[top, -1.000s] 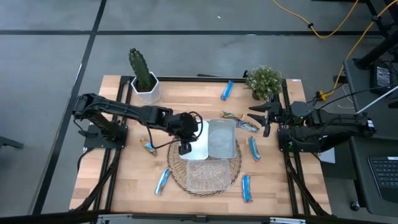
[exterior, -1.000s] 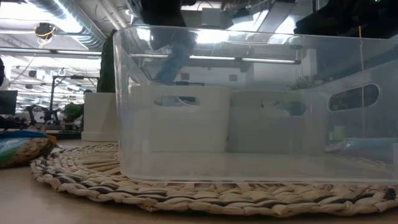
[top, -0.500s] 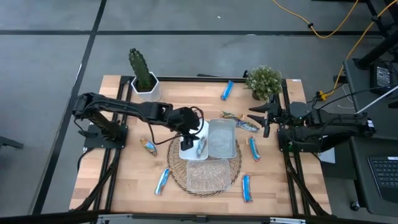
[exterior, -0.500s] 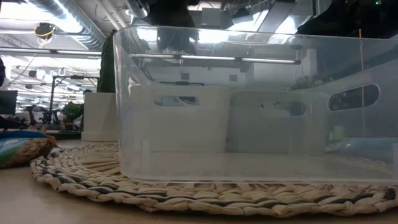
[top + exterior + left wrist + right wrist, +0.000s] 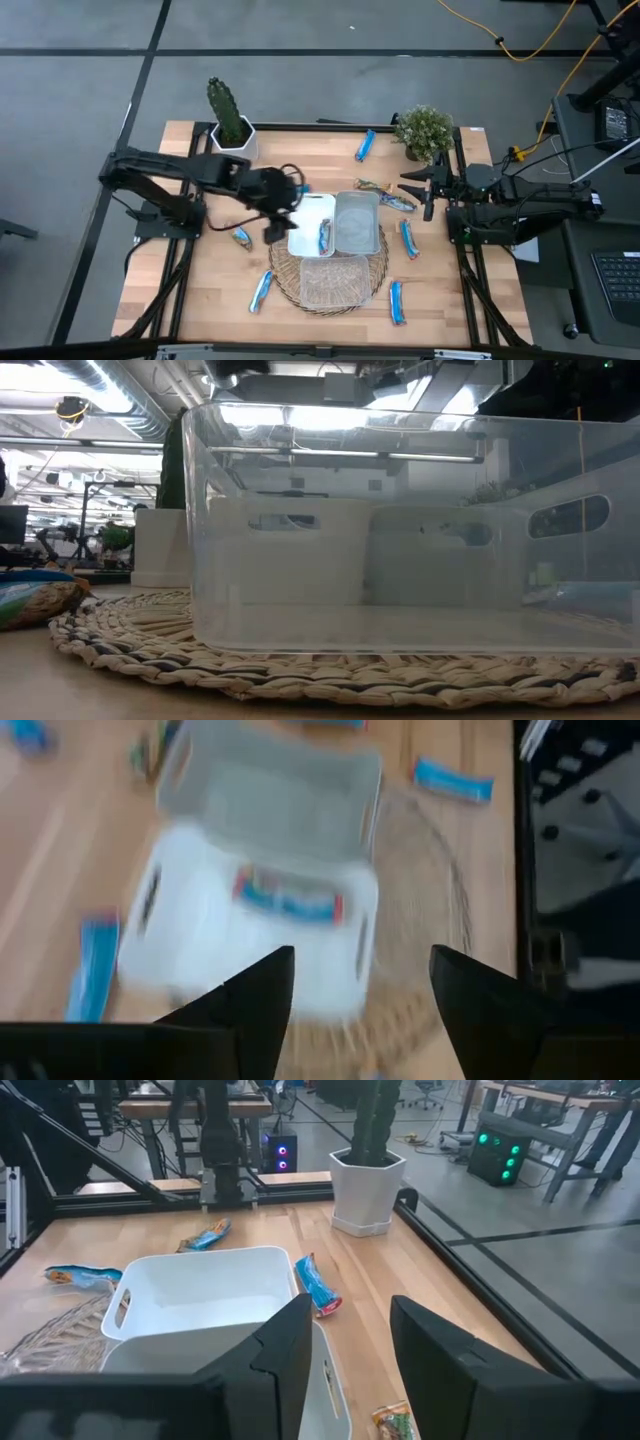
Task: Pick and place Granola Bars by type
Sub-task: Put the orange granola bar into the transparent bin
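A blue and red granola bar [image 5: 325, 236] lies flat in the white tray [image 5: 305, 212]; it also shows in the left wrist view [image 5: 290, 901]. My left gripper [image 5: 277, 224] is open and empty just left of the white tray, its fingers [image 5: 262, 996] apart. My right gripper [image 5: 413, 190] is open and empty at the table's right, beside the plant. Other bars lie flat on the table: blue ones [image 5: 365, 145], [image 5: 408, 240], [image 5: 397, 302], [image 5: 260, 292], [image 5: 240, 237], a brownish one [image 5: 372, 186], and one by the white tray's far side [image 5: 318, 1285].
A grey tray [image 5: 357, 222] stands right of the white one. A clear tray [image 5: 333, 280] sits on a round woven mat [image 5: 285, 272] nearer the front edge. A cactus pot [image 5: 232, 135] and a leafy plant [image 5: 425, 130] stand at the far edge.
My left gripper has let go of the blue and red bar, which now lies in the white tray. The gripper has then drawn back from over the tray toward the table's left edge.
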Available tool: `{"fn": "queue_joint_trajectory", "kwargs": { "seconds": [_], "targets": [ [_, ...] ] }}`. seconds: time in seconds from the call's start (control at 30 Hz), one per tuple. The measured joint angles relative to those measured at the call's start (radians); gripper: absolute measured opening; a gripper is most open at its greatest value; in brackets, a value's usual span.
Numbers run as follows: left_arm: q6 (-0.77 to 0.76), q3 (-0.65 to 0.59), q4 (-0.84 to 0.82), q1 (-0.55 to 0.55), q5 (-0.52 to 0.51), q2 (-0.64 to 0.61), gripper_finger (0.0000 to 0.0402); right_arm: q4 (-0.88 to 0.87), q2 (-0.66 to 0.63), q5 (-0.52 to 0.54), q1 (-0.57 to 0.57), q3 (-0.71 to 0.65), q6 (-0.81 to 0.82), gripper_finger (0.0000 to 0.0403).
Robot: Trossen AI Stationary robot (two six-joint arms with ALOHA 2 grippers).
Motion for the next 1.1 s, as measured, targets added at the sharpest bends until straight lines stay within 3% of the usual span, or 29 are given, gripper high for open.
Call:
{"fn": "queue_joint_trajectory", "kwargs": {
  "seconds": [0.33, 0.6, 0.73, 0.83, 1.1],
  "targets": [
    [-0.198, 0.002, -0.323, -0.116, -0.009, -0.233, 0.0212, 0.0, 0.0, 0.0, 0.0, 0.0, 0.0, 0.0141],
    [-0.16, -0.049, -0.458, -0.146, -0.233, -0.243, 0.0212, 0.0, 0.0, 0.001, 0.0, 0.0, 0.001, 0.0141],
    [-0.162, -0.175, -0.441, -0.146, -0.245, -0.249, 0.0212, 0.0, 0.0, 0.001, 0.0, 0.0, 0.005, 0.0141],
    [-0.163, -0.315, -0.386, -0.146, -0.167, -0.247, 0.0214, -0.001, 0.0, 0.001, 0.0, 0.0, 0.005, 0.0141],
    [-0.129, -0.647, -0.04, -0.158, -0.026, -0.246, 0.0242, -0.001, 0.0, 0.002, 0.0, 0.0, 0.087, 0.0141]
  ]
}}
